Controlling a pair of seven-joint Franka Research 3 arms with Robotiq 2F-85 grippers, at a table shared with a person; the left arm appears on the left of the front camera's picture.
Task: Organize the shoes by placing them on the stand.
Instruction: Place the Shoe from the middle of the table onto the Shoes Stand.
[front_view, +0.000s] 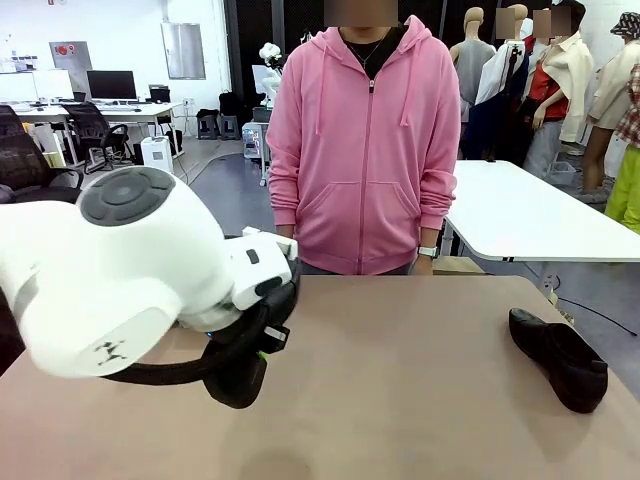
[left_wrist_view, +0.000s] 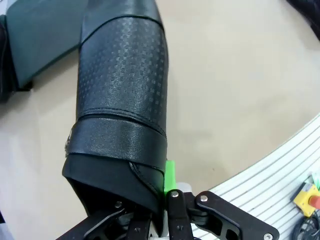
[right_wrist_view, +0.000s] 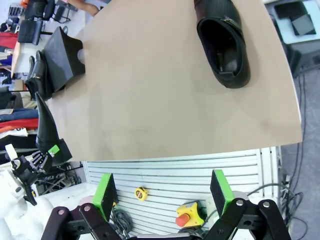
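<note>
Loafer (left_wrist_view: 122, 100) is clamped at its heel in your left gripper (left_wrist_view: 159, 192), jaws shut, beside the stand (right_wrist_view: 62, 60); your right gripper (right_wrist_view: 162, 192) stands wide open, holding nothing; second loafer (right_wrist_view: 225, 47) lies on the table (right_wrist_view: 165, 110); third loafer (right_wrist_view: 36, 75) sits against the stand, on it or beside, I cannot tell.

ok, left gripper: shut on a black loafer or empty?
Shut on a shoe. In the left wrist view the left gripper clamps the opening rim of a glossy black leather loafer, green pad against its outside.
</note>
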